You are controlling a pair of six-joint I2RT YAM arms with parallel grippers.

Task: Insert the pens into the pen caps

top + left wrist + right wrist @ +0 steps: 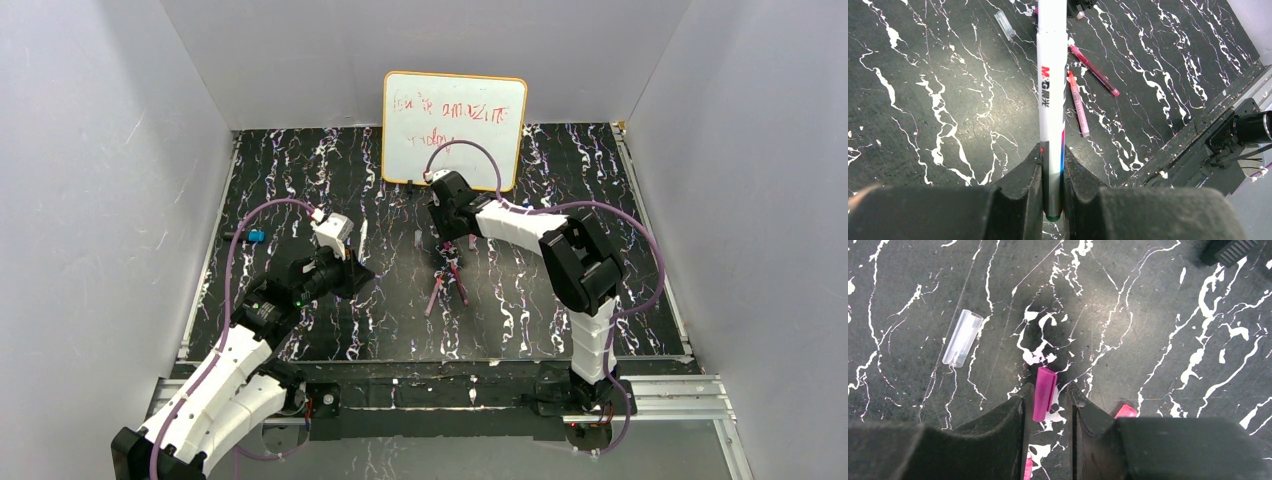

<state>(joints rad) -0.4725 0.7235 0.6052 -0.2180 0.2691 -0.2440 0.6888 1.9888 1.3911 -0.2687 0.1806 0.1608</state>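
My left gripper (1052,155) is shut on a white pen (1051,100) with red lettering, held near its tail so the body points away from the wrist. In the top view this pen (362,240) sticks out of the left gripper (345,268) above the mat's left half. My right gripper (1048,390) is open low over the mat. A magenta cap (1044,393) lies between its fingers, against the left one, with a gap to the right one. A clear cap (962,338) lies to its left. Two pink pens (1078,105) (1095,71) lie on the mat.
A whiteboard (453,130) with writing stands at the back of the black marbled mat (560,330). A small blue object (255,236) lies at the left edge. A pink cap shows beside the right finger. Grey walls enclose the sides.
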